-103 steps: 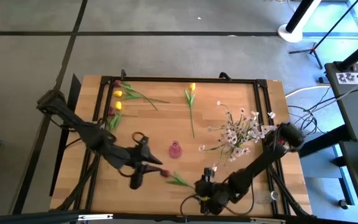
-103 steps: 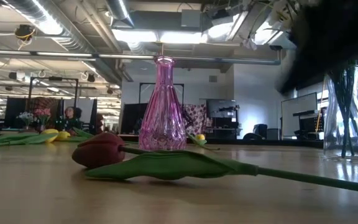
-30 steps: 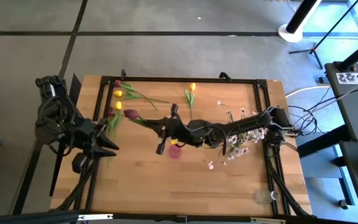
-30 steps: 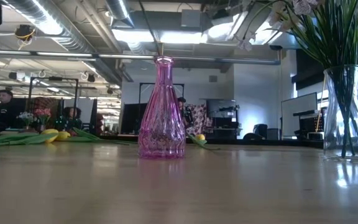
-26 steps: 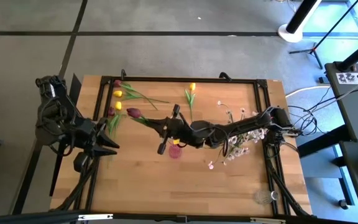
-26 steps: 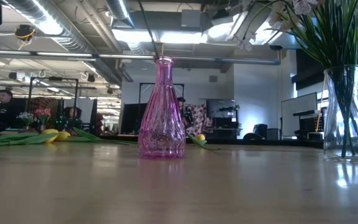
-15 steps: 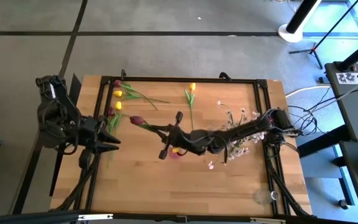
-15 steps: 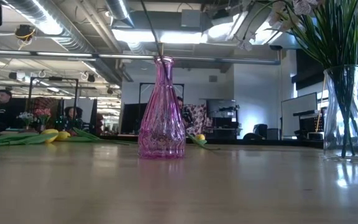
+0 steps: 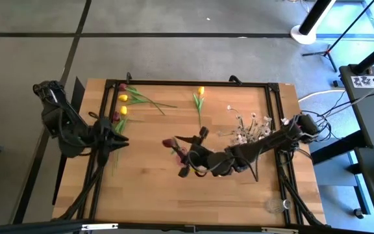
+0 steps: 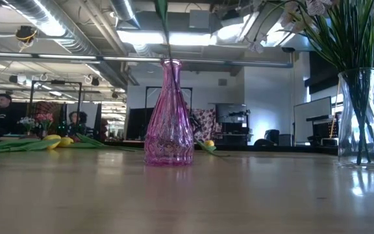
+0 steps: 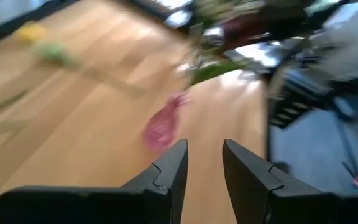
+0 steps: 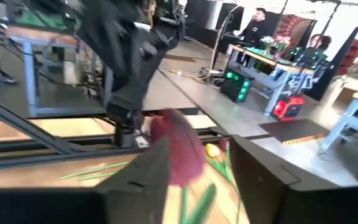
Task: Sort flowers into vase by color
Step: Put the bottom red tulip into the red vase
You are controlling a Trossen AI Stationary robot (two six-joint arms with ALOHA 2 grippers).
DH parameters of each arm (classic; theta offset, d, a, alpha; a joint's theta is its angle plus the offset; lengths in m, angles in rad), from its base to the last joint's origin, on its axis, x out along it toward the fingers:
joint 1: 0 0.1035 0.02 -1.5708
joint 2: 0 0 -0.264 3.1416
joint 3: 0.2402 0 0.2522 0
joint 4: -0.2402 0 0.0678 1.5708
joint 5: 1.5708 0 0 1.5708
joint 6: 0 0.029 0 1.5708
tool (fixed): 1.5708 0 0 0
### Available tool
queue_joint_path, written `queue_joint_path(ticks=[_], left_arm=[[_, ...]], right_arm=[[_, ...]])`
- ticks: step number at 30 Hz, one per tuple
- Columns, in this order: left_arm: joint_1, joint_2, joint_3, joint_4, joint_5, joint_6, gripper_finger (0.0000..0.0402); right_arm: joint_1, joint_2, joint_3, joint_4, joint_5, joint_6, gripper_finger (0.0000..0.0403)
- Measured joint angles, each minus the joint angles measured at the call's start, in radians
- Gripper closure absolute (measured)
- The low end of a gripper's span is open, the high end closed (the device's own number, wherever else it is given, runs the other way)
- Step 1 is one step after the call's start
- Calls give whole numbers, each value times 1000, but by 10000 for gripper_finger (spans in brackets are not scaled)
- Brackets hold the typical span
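My right gripper (image 9: pixel 186 161) reaches in from the table's right and hovers over the pink glass vase (image 10: pixel 169 114) at mid-table, opening around a maroon tulip (image 9: pixel 169 142). The flower's head (image 12: pixel 179 146) shows between its fingers in the right wrist view. In the low view its green stem (image 10: pixel 164 26) comes down into the vase's mouth. My left gripper (image 11: pixel 204 165) is open above the table's left side (image 9: pixel 117 140), facing the vase (image 11: pixel 160 127) and touching nothing. Yellow and maroon tulips (image 9: pixel 123 104) lie flat near the far left corner. My right gripper is letting go of the maroon tulip's stem (image 12: pixel 184 202), just below the head. The tulip is lifted clear of the table and stands nearly upright. Its lower stem (image 10: pixel 167 52) reaches into the pink vase's mouth.
A clear glass vase (image 10: pixel 362 117) with white-pink sprays (image 9: pixel 252 133) stands right of the pink vase, under my right arm. A single yellow tulip (image 9: pixel 200 97) lies by the far edge at mid-table. A small clear glass (image 9: pixel 274 206) sits in the near right corner. People show in the room beyond.
My right gripper has moved toward the near edge and over the pink vase, tipping the maroon tulip from a lean to the left up to nearly upright. The stem has gone further down into the vase. My left gripper has drifted slightly toward the far edge.
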Motion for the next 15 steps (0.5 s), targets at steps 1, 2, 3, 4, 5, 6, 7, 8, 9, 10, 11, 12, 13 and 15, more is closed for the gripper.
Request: queue_joint_path(ticks=[1, 2, 3, 4, 5, 6, 7, 8, 9, 10, 11, 12, 13, 15], left_arm=[[17, 2, 0, -58, 8, -78, 305], [37, 5, 0, -121, 27, -156, 305], [59, 10, 0, -189, 56, -224, 305], [83, 21, 0, -252, 85, -285, 305], [110, 36, 0, -312, 116, -336, 305], [139, 53, 0, -363, 151, -371, 305], [173, 71, 0, -399, 186, -391, 305], [209, 93, 0, -427, 222, -398, 305], [253, 114, 0, -450, 254, -412, 305], [306, 133, 0, -471, 280, -421, 305], [362, 151, 0, -485, 306, -414, 305], [421, 168, 0, -489, 342, -381, 305], [483, 185, 0, -489, 379, -339, 305], [610, 220, 0, -485, 435, -275, 305]], right_arm=[[8, -11, 9, -25, -1, 19, 226], [17, -23, 23, -58, -1, 38, 213], [26, -35, 42, -87, 0, 54, 200], [34, -48, 64, -119, 3, 70, 188], [44, -60, 87, -153, 10, 84, 177], [52, -71, 113, -193, 17, 97, 168], [60, -79, 139, -233, 25, 110, 159], [67, -87, 168, -274, 32, 123, 152], [74, -94, 197, -318, 41, 134, 146], [81, -102, 226, -359, 50, 147, 141], [84, -112, 257, -396, 55, 157, 138], [89, -120, 289, -437, 59, 169, 136], [95, -126, 321, -481, 63, 179, 135], [98, -131, 390, -576, 63, 197, 135]])
